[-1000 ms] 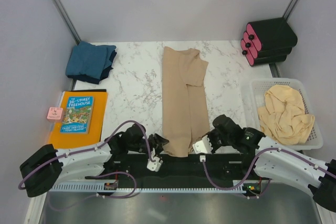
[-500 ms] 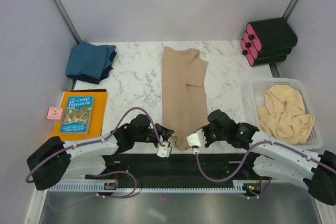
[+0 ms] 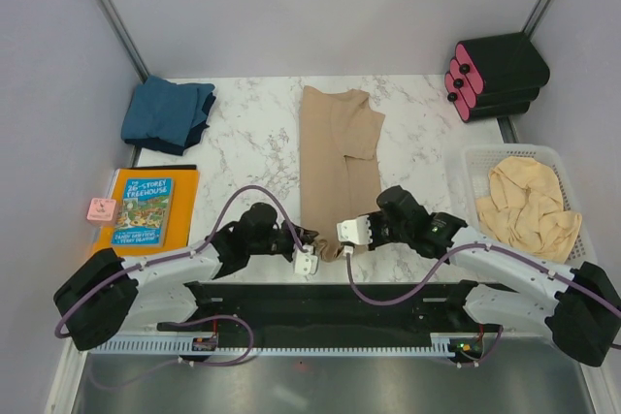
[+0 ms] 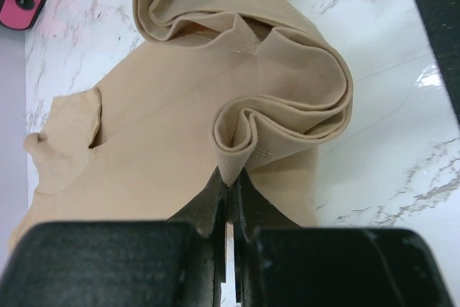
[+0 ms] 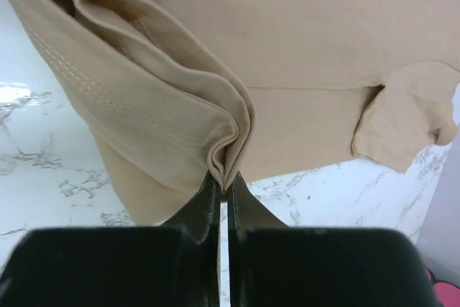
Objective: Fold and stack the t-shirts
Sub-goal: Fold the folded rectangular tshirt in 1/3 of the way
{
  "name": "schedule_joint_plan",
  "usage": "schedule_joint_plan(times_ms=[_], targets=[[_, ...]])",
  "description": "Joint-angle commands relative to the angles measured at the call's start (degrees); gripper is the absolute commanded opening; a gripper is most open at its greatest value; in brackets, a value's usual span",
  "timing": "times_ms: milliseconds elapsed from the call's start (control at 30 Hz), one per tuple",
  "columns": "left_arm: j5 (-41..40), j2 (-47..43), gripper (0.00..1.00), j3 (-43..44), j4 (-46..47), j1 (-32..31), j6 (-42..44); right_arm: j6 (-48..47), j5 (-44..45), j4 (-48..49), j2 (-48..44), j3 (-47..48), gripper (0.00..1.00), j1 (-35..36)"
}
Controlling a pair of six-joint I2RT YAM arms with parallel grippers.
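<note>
A tan t-shirt (image 3: 338, 157), folded lengthwise into a long strip, lies down the middle of the table. My left gripper (image 3: 312, 243) is shut on its near hem corner (image 4: 231, 167), and my right gripper (image 3: 351, 238) is shut on the other hem corner (image 5: 228, 170). Both hold the hem lifted and bunched above the strip. A folded dark teal-blue t-shirt (image 3: 167, 114) lies at the far left. A crumpled pale beige t-shirt (image 3: 525, 210) lies in a white basket (image 3: 468, 167) at the right.
An orange-and-blue picture book (image 3: 146, 216) lies at the left, with a small pink object (image 3: 101, 209) beside it. A black and pink chest of small drawers stands at the far right corner. Metal frame posts stand at the back corners.
Both grippers have moved away from the near table edge toward the middle, carrying the tan t-shirt's near hem with them, so the strip is shorter and bunched.
</note>
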Motion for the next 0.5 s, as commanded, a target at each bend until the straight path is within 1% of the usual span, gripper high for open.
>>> schedule_joint_plan(times_ms=[0, 233, 467], targets=[[-0.6, 2.2, 0.02, 3.4, 3.9, 2.2, -3.9, 0.5, 2.5, 2.7, 1.0, 2.9, 0.00, -1.6], [-0.4, 6.9, 0.02, 7.3, 5.0, 6.5, -4.9, -0.6, 2.6, 4.0, 3.1, 3.3, 0.00, -4.1], [0.0, 10.9, 0.03, 11.0, 6.0, 9.1, -5.3, -1.9, 3.8, 9.3, 6.8, 4.1, 0.00, -7.1]])
